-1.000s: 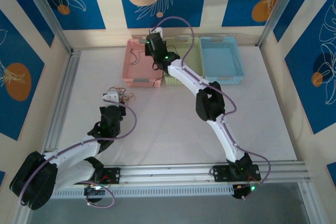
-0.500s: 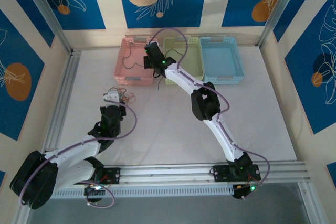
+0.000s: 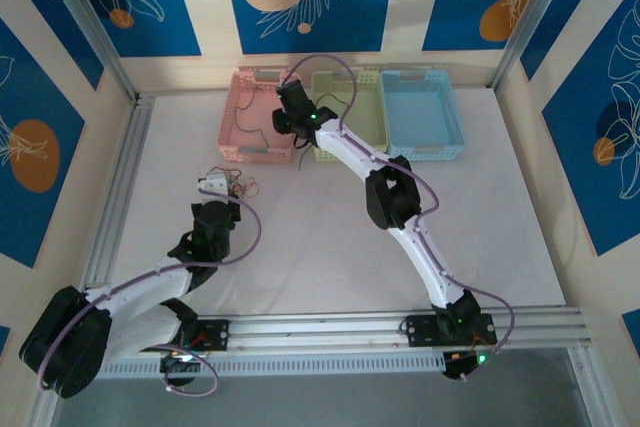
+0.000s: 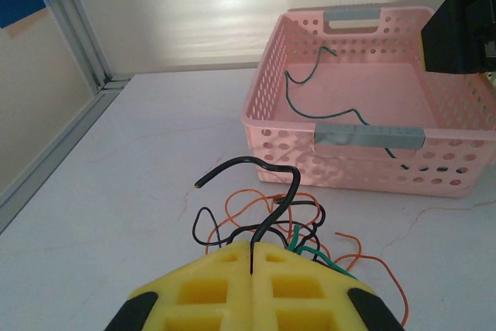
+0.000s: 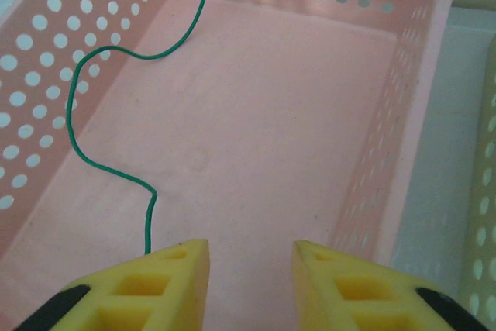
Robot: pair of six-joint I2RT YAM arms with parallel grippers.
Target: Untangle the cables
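Note:
A tangle of thin cables [image 4: 310, 222], black, orange and green, lies on the white table in front of the pink basket [image 4: 279, 125]. My left gripper [image 4: 254, 247] is shut on one black cable [image 4: 288, 190], which curls up out of the jaws. From above, that gripper [image 3: 215, 187] sits just left of the tangle [image 3: 242, 185]. My right gripper [image 5: 252, 249] hangs open over the pink basket [image 5: 387, 114] with nothing between its fingers. A loose green cable [image 5: 77, 83] snakes across the basket floor beside its left finger. In the top view the right gripper [image 3: 290, 112] is at the basket's right side.
A pale green basket [image 3: 345, 117] and a blue basket [image 3: 425, 112] stand in a row right of the pink one [image 3: 240, 122]. The right arm's black wrist [image 4: 465, 29] looms over the pink basket's far right corner. Metal frame rails run along the table's left edge.
The right gripper has opened and the green cable now lies free in the pink basket. The pink basket has shifted a little to the left. The left arm has stayed put.

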